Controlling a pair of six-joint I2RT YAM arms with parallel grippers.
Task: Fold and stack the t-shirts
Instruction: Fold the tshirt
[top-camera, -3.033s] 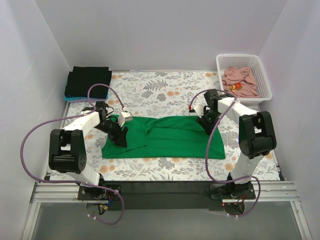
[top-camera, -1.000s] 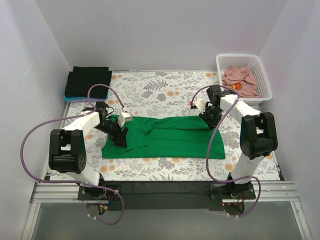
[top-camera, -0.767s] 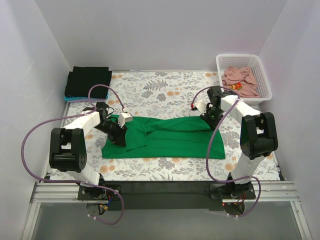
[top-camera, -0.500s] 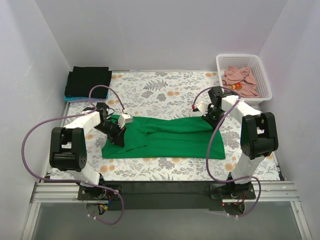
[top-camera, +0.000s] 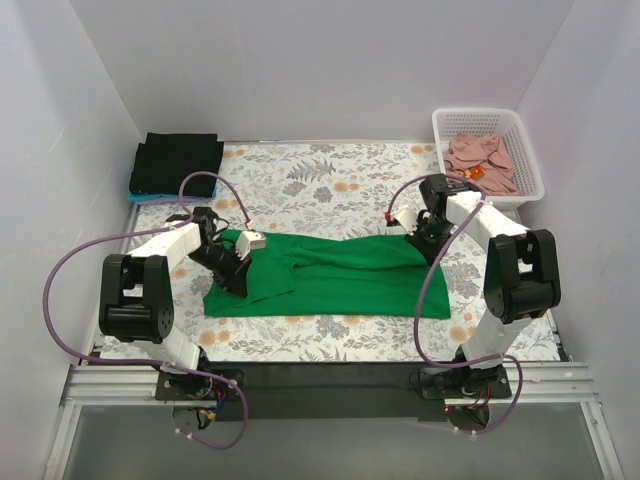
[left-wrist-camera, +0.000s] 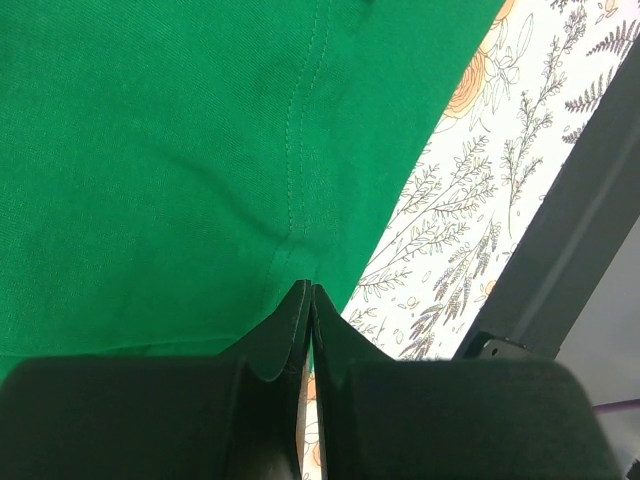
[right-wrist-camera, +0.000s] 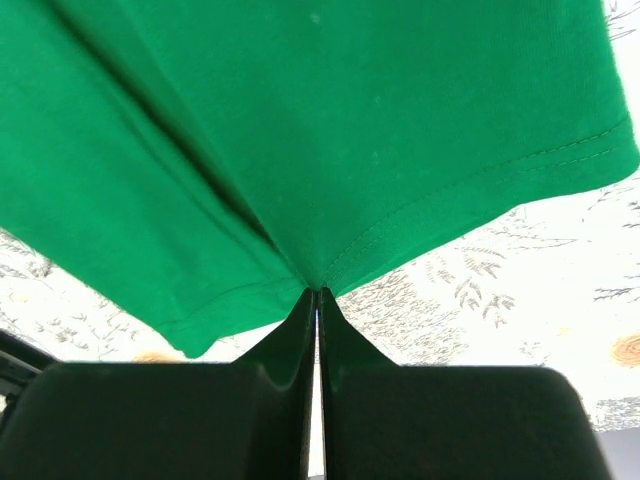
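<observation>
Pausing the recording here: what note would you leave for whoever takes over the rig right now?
Left hand: shut on the green shirt at its left end.
Right hand: shut on that shirt's hem at the right end.
Green shirt: lies across the middle of the table as a long band, apparently part-folded.
Done: black shirt lies folded on a light blue one in the far left corner.
Left: finish folding the green shirt and stack it; then the pink shirt, crumpled in the basket at far right.
</observation>
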